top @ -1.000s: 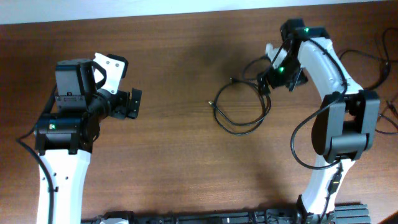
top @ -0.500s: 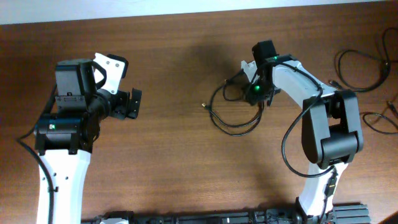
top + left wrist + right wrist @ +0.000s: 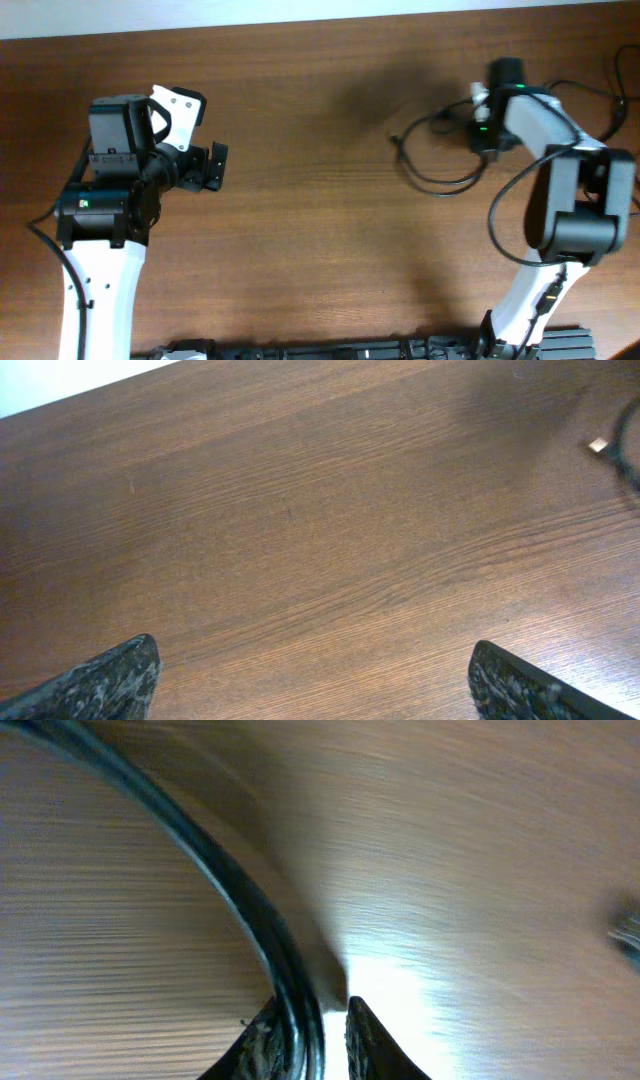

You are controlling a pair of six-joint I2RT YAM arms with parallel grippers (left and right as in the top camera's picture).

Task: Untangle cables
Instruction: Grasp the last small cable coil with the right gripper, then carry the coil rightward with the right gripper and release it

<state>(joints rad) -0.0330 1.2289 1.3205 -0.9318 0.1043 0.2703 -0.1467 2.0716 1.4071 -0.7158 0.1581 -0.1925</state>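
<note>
Thin black cables lie in a loose loop on the brown table, right of centre, with a small plug end pointing left. My right gripper sits at the loop's upper right. In the right wrist view its fingers are nearly together with a black cable strand running between them, against the left finger. My left gripper hangs open far to the left, away from the cables. The left wrist view shows bare wood between its fingertips and a bit of cable and plug at the far right edge.
More thin black cords lie at the table's right edge, behind and beside the right arm. The pale far edge of the table runs along the top. Black equipment lines the near edge.
My right gripper went from open to closed around a cable strand and pulled right, dragging the loop rightward. The left arm has not moved.
</note>
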